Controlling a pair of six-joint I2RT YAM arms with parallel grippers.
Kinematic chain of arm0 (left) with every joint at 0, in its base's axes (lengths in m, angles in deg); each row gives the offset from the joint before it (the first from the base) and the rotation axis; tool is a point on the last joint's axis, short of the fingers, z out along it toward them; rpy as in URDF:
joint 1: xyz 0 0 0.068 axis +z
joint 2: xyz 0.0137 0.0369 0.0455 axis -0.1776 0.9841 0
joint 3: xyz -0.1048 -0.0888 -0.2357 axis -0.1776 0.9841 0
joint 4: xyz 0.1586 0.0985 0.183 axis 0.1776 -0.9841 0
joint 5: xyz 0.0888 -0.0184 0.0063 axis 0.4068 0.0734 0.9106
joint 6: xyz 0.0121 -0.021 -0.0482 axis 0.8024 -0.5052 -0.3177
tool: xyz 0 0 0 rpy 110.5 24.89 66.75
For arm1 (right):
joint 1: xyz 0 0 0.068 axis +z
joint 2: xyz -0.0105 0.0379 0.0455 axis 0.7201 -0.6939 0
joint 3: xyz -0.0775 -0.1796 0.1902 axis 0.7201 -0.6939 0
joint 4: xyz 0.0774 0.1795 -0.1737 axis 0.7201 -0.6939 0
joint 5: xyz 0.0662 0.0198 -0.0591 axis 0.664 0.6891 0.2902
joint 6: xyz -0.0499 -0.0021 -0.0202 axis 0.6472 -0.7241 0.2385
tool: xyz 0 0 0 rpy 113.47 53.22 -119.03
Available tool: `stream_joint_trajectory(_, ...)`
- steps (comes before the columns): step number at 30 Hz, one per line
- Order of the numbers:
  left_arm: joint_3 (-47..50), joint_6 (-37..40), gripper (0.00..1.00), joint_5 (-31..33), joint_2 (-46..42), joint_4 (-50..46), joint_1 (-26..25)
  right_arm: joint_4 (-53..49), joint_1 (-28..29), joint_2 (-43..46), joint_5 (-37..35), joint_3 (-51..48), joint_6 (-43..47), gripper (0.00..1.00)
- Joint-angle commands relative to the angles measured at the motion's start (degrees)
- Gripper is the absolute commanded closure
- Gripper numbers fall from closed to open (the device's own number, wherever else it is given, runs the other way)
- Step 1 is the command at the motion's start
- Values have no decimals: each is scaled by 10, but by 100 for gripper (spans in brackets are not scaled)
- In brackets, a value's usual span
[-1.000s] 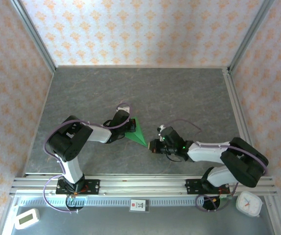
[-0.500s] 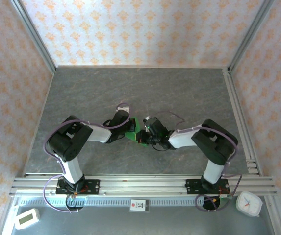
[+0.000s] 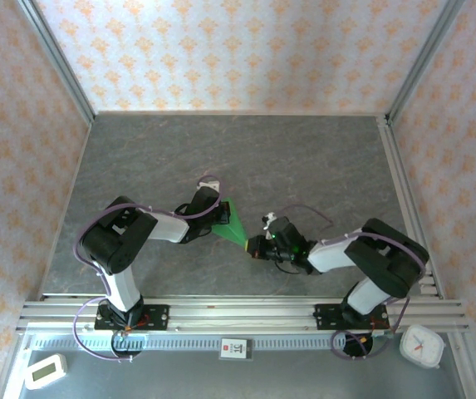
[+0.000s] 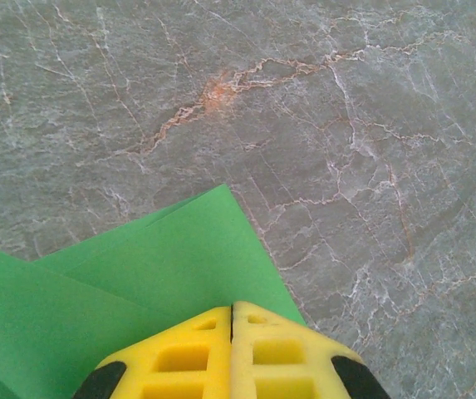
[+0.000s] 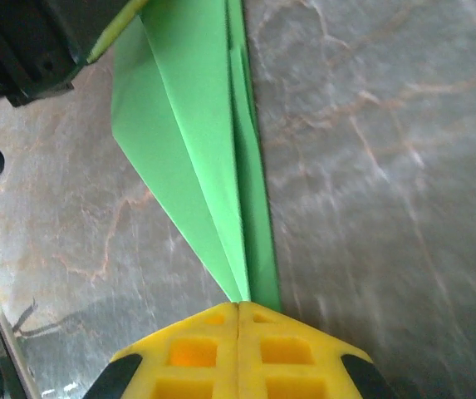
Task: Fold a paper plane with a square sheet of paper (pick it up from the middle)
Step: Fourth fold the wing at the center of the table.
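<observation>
Lying flat on the grey table (image 3: 304, 158), whose smooth top is veined like marble with pale and rusty lines, the paper plane (image 3: 234, 227) is a thin, matte, bright green sheet folded into a long narrow wedge. Its broad end sits toward the left arm and it tapers to a sharp point toward the right arm. From the right wrist, straight creases run the length of the wedge and several overlapping flaps converge at the tip. From the left wrist, the wide end shows as two flat layers, slightly offset, with one crisp corner jutting onto the bare stone. The left gripper (image 3: 220, 218) is clenched. Its blocky yellow plastic fingers (image 4: 179, 357), moulded with rectangular pockets and capped in black at the outer corners, meet along a thin seam and rest with their tips on the wide end of the paper. The right gripper (image 3: 255, 247) is clenched too, and its matching yellow fingers (image 5: 192, 353) meet just where the green point ends. Whether that point is nipped between them or merely touched cannot be made out.
</observation>
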Motion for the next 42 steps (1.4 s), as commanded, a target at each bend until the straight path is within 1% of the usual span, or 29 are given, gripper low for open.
stream_joint_trajectory(1,6,5,100,21,23,-47,3,-76,2,25,-16,-47,-17,100)
stream_joint_trajectory(5,4,4,100,19,21,-50,3,-127,-1,83,-23,-13,-6,100)
stream_joint_trajectory(9,7,2,100,20,19,-49,3,-172,-1,93,-27,62,16,100)
stream_joint_trajectory(13,9,2,100,21,17,-49,3,-168,-1,48,-18,134,25,100)
stream_joint_trajectory(20,10,-1,100,17,16,-49,3,-134,-1,-80,-12,226,27,100)
stream_joint_trajectory(27,16,-5,100,11,14,-42,3,-117,-13,-155,-19,219,26,100)
stream_joint_trajectory(29,17,-6,100,11,14,-42,3,-113,-19,-150,-22,203,22,100)
stream_joint_trajectory(32,14,-7,100,9,7,-42,3,-136,-26,-145,-27,188,21,100)
stream_joint_trajectory(37,-10,-19,100,0,-32,-56,3,-120,-27,-143,-19,157,5,100)
stream_joint_trajectory(42,-20,-72,100,-28,-76,-60,0,-109,-29,-148,-9,147,-6,100)
